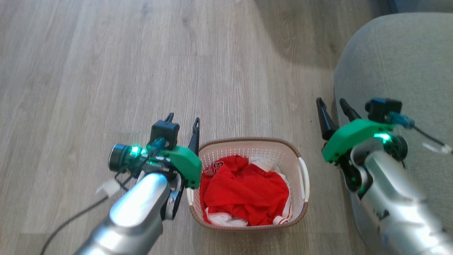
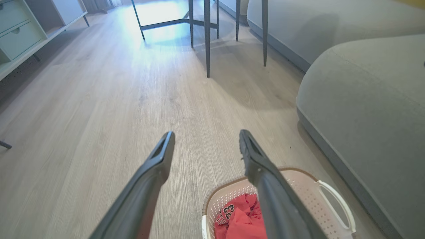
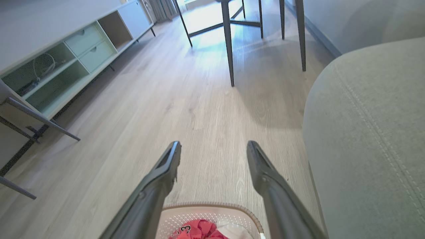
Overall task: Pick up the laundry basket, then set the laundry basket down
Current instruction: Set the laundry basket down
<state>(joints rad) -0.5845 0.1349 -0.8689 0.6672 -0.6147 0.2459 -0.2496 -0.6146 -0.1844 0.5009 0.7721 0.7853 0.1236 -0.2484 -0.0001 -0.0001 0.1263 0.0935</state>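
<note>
1. The laundry basket [image 1: 269, 150] sits on the wood floor [image 1: 106, 71] between the two arms, near the grey sofa [image 1: 389, 63]. Red and white clothes [image 1: 244, 187] fill it. It is not lifted yet.
2. Left gripper [image 1: 183, 118]: fingers spread wide, nothing between them, above the basket's left edge. The tips point past the rim at bare floor.
3. Right gripper [image 1: 331, 102]: also wide and empty, apart from the basket, near the sofa's edge and beyond the right handle [image 1: 304, 177].
4. The step in hand reads as the approach to a two-sided grasp. The robot should bring each gripper down to its own side and close on handle or rim at matching height (an uneven grip would tip the load).
5. The left handle is probably under the left wrist mount in the head view, but that cannot be confirmed. The rim is the fallback.
6. The right arm has little room against the sofa, so it should come in from above, not sideways.
7. Lift level, both arms together, slowly.
</note>
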